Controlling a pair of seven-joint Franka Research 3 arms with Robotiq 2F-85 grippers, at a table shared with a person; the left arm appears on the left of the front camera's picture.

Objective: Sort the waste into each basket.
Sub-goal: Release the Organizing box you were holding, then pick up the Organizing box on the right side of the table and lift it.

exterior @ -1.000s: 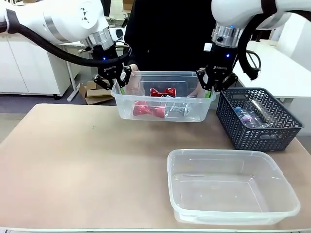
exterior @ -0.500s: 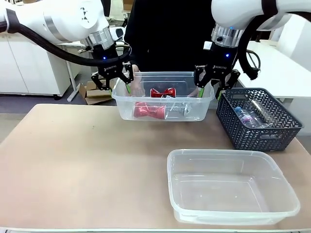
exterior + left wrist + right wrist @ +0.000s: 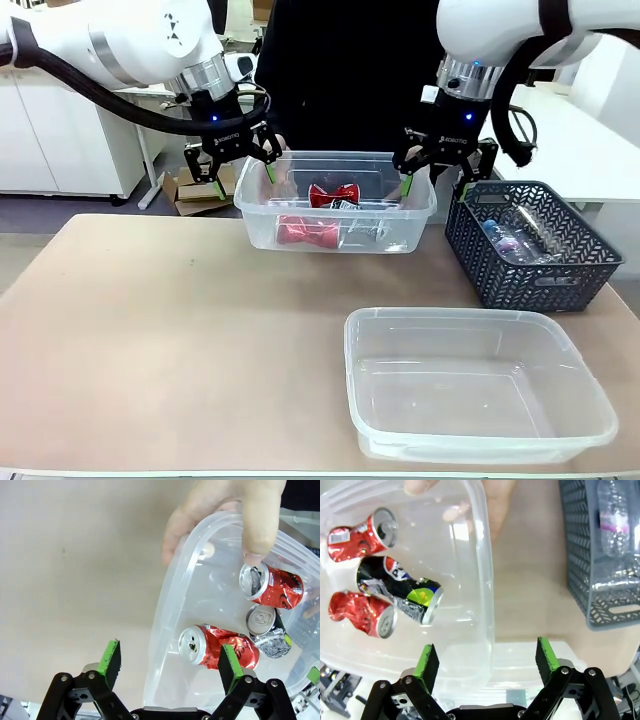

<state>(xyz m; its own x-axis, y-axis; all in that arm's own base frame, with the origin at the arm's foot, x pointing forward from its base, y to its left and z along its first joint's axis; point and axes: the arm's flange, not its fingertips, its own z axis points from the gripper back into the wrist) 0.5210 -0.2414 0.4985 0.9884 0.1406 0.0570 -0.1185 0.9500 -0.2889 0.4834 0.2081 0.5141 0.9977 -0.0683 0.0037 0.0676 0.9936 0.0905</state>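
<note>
Nearest us on the tan bench [image 3: 150, 330] stands an empty clear tub [image 3: 585, 400]. Behind it on the right, a dark lattice basket [image 3: 500, 280] holds bottles [image 3: 515, 238]. At the far edge the person's hand [image 3: 220, 515] holds the small tub [image 3: 255, 215] of red cans [image 3: 305, 228] and a black can [image 3: 400, 590]. Our left gripper [image 3: 246, 178] and right gripper [image 3: 436, 188] straddle its ends, fingers spread wide, gripping nothing. We judge the cans sorted, and next both arms should back clear. White cabinets [image 3: 60, 140] stand beyond.

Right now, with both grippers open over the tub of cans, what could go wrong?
The person's hand holds the tub rim ahead of the open left gripper; advancing could pinch it. The open right gripper straddles the other end, near another hand. The grey basket stands close; the tub could bump it.
</note>
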